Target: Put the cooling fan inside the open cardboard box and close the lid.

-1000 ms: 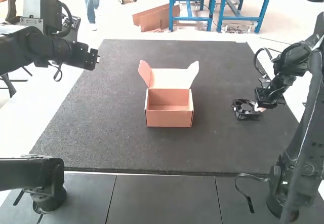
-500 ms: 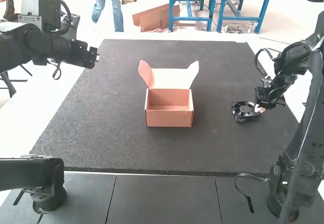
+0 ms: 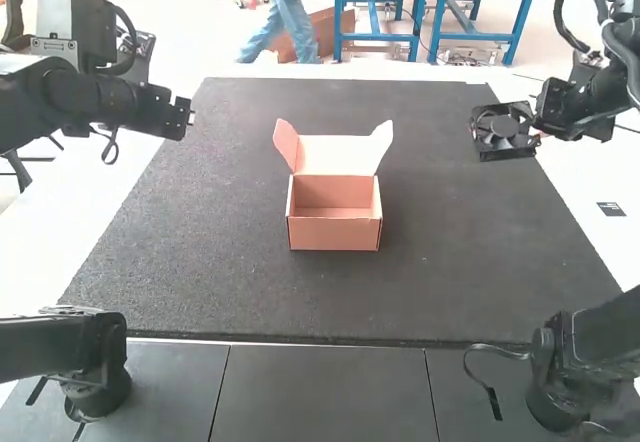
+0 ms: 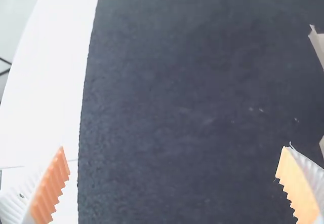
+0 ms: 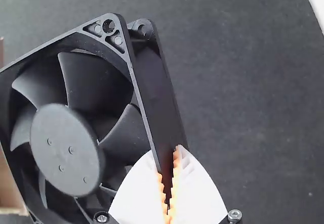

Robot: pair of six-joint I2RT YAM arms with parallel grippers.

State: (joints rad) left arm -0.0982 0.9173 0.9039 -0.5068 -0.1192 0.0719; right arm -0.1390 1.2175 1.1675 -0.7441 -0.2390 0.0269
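The right arm is raised at the far right corner of the mat [image 3: 200,222], its wrist turned inward toward the middle. The right gripper [image 5: 168,183] is clamped on the fan [image 3: 503,130]: its orange pads [image 5: 163,181] pinch one side wall of the black frame, nearly touching each other. The fan is held roughly flat off the mat, just inside the far right corner and well apart from the box [image 3: 334,224].

The box sits near the middle of the mat, its lid [image 3: 337,152] standing open along the far side.

The left arm stretches level over the mat's far left edge. The left gripper [image 3: 185,117] is spread wide, with nothing between its fingers.
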